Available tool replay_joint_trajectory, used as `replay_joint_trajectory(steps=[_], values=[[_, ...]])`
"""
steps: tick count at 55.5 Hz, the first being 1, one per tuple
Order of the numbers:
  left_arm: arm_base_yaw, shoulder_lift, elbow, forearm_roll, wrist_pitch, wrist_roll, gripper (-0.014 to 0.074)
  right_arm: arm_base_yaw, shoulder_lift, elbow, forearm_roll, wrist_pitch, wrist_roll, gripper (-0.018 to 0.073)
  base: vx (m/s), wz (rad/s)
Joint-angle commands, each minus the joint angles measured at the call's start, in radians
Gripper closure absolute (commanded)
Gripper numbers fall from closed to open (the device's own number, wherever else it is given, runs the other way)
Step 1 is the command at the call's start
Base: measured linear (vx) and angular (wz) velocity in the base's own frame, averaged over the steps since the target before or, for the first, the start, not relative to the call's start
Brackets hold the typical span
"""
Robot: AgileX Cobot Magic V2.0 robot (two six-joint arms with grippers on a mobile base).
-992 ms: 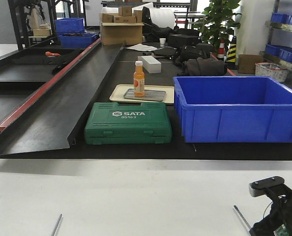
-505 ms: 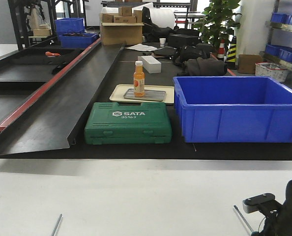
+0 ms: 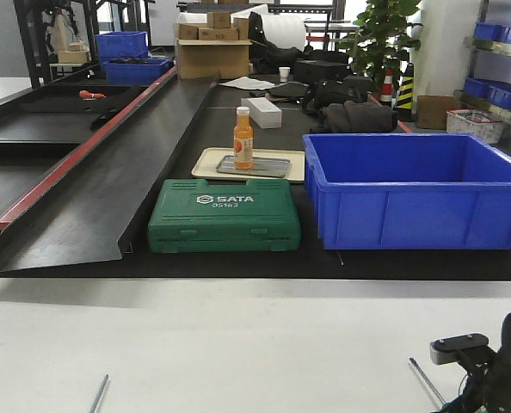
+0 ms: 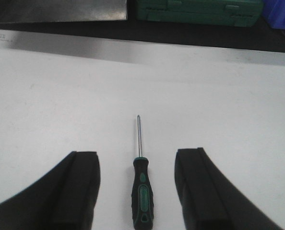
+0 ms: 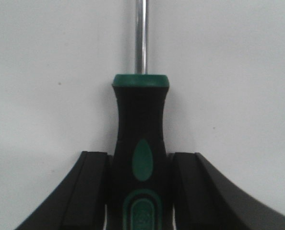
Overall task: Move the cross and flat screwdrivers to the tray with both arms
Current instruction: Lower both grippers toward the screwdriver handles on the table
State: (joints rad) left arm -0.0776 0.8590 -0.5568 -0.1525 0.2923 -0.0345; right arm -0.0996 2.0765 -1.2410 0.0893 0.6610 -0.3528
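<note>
Right hand (image 5: 139,158) clenches one black-and-green-handled screwdriver (image 5: 140,110); left hand (image 4: 136,155), released, straddles a slim-shafted second screwdriver (image 4: 142,191).

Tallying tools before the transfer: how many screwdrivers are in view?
2. The left screwdriver lies on the white table between the open left fingers; the right screwdriver sits between the right fingers, close against its handle. The closed green case could hide more.

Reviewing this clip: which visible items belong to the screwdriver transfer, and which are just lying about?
Job:
- left screwdriver, lying inside the open left end effector
- right screwdriver, handle clasped by the right end effector
- wide dark metal tray

Lying about:
- green SATA case
- blue bin
- orange bottle
- beige tray
</note>
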Motion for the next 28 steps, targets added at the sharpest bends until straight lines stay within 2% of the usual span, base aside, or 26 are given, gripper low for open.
replay_joint_trajectory(steps=[1, 13, 20, 28], values=[[-0.004, 0.003, -0.040, -0.013, -0.017, -0.042, 0.0115, -0.001, -0.020, -0.006, 0.065, 0.030, 0.010, 0.0571, 0.00, 0.00], [-0.004, 0.119, -0.153, -0.009, 0.152, -0.038, 0.0115, -0.001, -0.020, -0.006, 0.125, 0.030, 0.008, 0.0570, 0.00, 0.00], [-0.004, 0.257, -0.259, -0.010, 0.228, -0.005, 0.0115, -0.001, -0.020, -0.006, 0.146, 0.030, 0.008, 0.0570, 0.00, 0.00], [-0.004, 0.442, -0.376, -0.010, 0.316, -0.005, 0.0115, -0.001, -0.020, -0.006, 0.160, 0.032, 0.008, 0.0570, 0.00, 0.00]])
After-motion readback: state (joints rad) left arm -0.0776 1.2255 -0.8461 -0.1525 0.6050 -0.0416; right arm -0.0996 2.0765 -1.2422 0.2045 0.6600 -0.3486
